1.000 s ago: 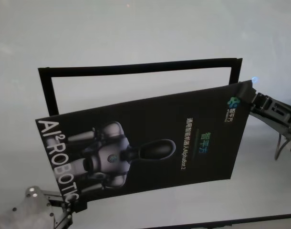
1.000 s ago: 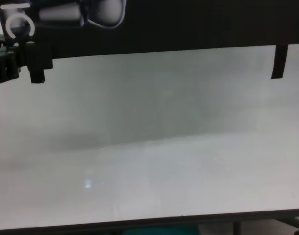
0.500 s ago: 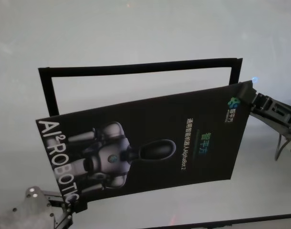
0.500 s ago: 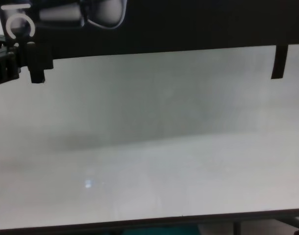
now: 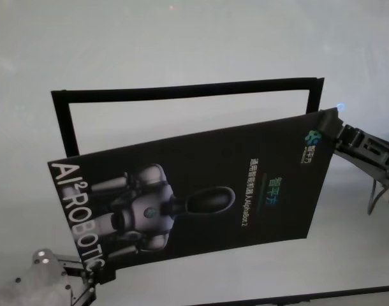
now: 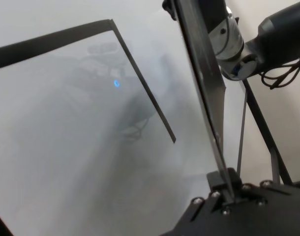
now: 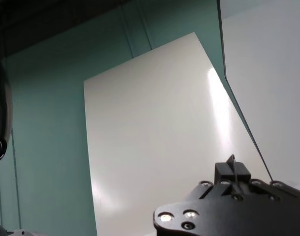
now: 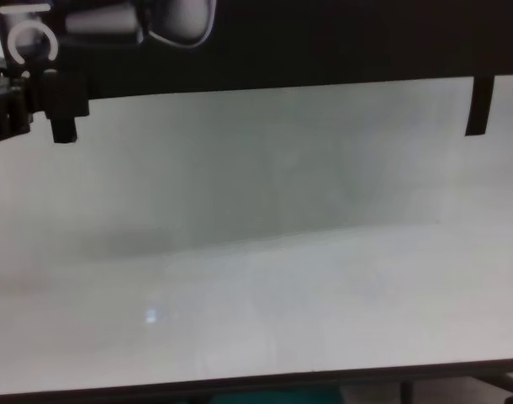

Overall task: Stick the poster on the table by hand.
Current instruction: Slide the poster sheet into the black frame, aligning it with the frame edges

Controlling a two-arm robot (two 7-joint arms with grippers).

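The glossy black poster (image 5: 194,197), printed with a silver robot and white "AI²ROBOTIC" letters, hangs tilted above the white table (image 5: 182,38). My left gripper (image 5: 100,275) is shut on its near left corner. My right gripper (image 5: 335,131) is shut on its far right corner. The left wrist view shows the poster edge-on (image 6: 199,73), pinched in the left gripper (image 6: 227,195). The right wrist view shows its white back (image 7: 150,137), held by the right gripper (image 7: 232,169). In the chest view the poster (image 8: 324,42) spans the top, with the left gripper (image 8: 61,105) below it.
A black rectangular outline (image 5: 182,91) lies flat on the table, partly under the poster; it also shows in the left wrist view (image 6: 140,78). The table's dark near edge (image 8: 256,383) runs along the bottom of the chest view. The right arm (image 5: 373,153) reaches in from the right.
Hardly anything has changed. The poster's left end has shifted a trifle, and both grippers keep their hold on their corners.
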